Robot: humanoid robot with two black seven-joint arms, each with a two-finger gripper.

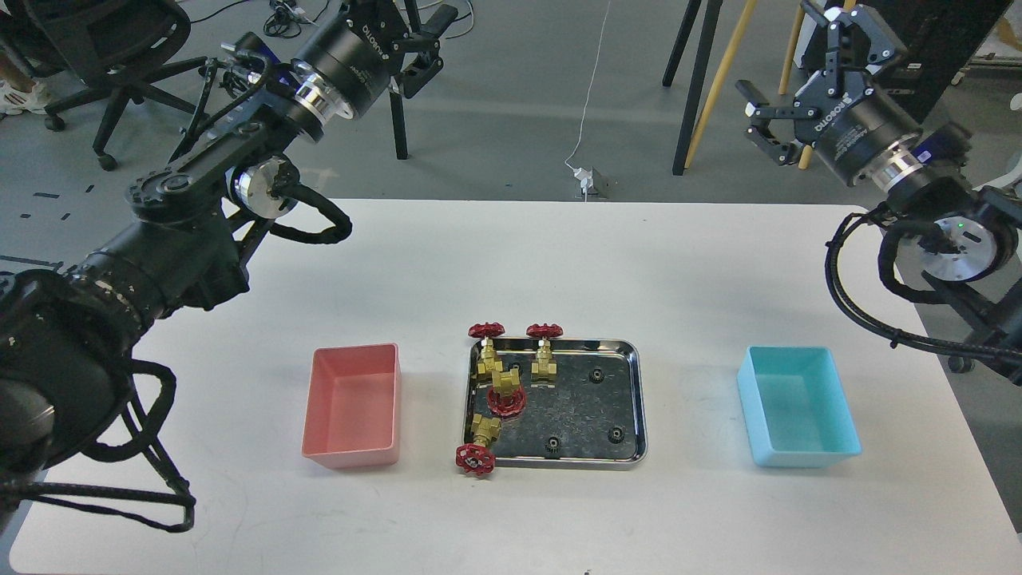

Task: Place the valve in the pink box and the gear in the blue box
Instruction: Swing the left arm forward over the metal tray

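Note:
Several brass valves with red handwheels lie in the left half of a steel tray (639,399). One valve (487,351) stands at the back left and another valve (479,447) hangs over the front rim. Three tiny black gears sit in the tray, one gear (595,375) at the back right. The pink box (351,403) is left of the tray and the blue box (798,403) is right of it; both are empty. My left gripper (433,48) is raised beyond the table's far left edge, open. My right gripper (790,76) is raised at the far right, open and holding nothing.
The white table (511,263) carries only the tray and the two boxes. Behind it on the floor are an office chair (96,48), tripod legs (695,80) and a power plug (587,180) with its cable.

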